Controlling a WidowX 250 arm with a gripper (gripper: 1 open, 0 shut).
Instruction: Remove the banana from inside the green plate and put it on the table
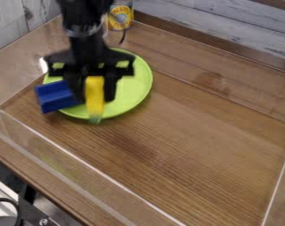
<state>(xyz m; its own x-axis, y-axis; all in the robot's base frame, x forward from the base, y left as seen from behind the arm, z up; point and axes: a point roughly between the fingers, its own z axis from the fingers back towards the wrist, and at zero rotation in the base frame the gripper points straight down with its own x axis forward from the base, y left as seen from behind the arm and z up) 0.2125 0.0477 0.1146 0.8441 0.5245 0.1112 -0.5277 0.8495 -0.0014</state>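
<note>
banana [95,94] in gripper [95,81] over green plate [135,81]

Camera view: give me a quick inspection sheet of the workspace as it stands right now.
Surface: brown wood-grain table, glossy, with clear raised edges.
Job's things: banana hangs upright in the gripper over the near rim of the green plate; not yet on the table.
Clutter: blue block at the plate's left edge; a yellow-labelled can behind.
Grippers: gripper pointing down, shut on the banana.
Cables: a black one at the bottom-left corner, a thin black one on the arm near the top.
Surroundings: pale plank wall behind.
</note>
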